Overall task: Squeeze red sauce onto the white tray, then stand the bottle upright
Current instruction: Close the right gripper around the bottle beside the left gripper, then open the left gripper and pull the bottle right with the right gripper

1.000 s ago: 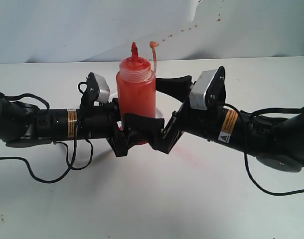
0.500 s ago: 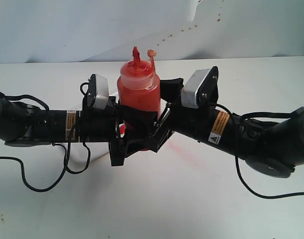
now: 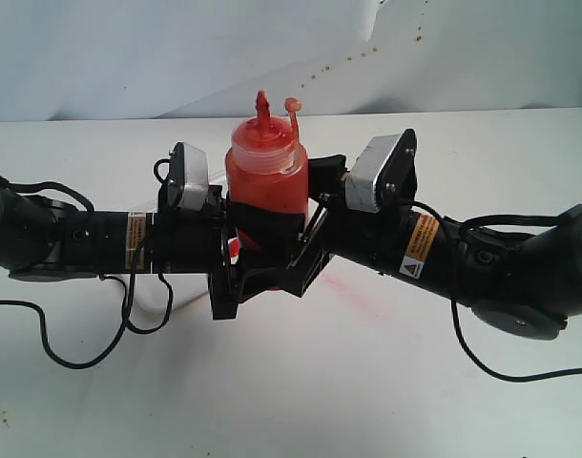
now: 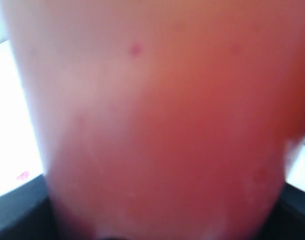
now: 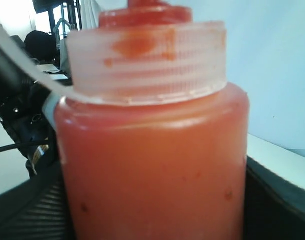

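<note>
You are holding the bottle [image 3: 264, 181] upright over the middle of the table [image 3: 301, 382], its long axis running vertical and its red nozzle [image 3: 262, 103] pointing straight up, away from the table. Your left gripper [image 3: 253, 239] and right gripper [image 3: 305, 224] are both clamping its body from opposite sides, jaws pressing against the plastic. The arms are crowding the table's middle band, while its near half and far edge are lying open.
</note>
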Robot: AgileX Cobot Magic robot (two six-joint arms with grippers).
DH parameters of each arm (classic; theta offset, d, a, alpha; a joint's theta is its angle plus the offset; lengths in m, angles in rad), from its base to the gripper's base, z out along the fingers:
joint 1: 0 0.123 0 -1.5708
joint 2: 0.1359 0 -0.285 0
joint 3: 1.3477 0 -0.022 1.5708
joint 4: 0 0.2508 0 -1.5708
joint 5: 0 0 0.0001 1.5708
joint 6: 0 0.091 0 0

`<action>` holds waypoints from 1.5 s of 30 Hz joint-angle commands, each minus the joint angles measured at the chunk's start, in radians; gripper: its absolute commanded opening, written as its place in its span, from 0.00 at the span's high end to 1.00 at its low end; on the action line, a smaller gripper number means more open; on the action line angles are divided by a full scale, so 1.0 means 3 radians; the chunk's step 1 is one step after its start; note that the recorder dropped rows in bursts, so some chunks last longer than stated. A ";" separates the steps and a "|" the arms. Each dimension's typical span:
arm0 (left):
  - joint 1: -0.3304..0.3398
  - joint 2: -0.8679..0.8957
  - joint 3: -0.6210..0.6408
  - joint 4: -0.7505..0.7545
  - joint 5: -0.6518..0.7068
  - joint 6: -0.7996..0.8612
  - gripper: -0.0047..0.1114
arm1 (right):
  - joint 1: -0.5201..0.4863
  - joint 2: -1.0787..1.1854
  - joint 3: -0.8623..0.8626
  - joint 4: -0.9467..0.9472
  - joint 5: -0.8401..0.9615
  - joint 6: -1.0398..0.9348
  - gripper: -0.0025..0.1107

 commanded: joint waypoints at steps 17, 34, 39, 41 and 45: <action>-0.0015 -0.0040 -0.0035 -0.0139 -0.0181 0.0073 0.90 | -0.0004 -0.0033 -0.0017 -0.0095 -0.0006 -0.0023 0.98; -0.0015 -0.0040 -0.0035 -0.0146 -0.0181 0.0058 0.06 | -0.0004 -0.0033 -0.0017 -0.0082 -0.0006 -0.0023 0.98; -0.0015 -0.0040 -0.0035 -0.0146 -0.0181 0.0058 0.06 | -0.0011 -0.0033 -0.0017 -0.0005 -0.0006 -0.0023 0.98; -0.0015 -0.0040 -0.0035 -0.0146 -0.0181 0.0058 0.06 | -0.0016 -0.0033 -0.0017 0.0030 -0.0006 -0.0052 0.98; -0.0015 -0.0040 -0.0035 -0.0146 -0.0181 0.0058 0.06 | -0.0019 -0.0033 -0.0017 0.0170 -0.0006 -0.0092 0.98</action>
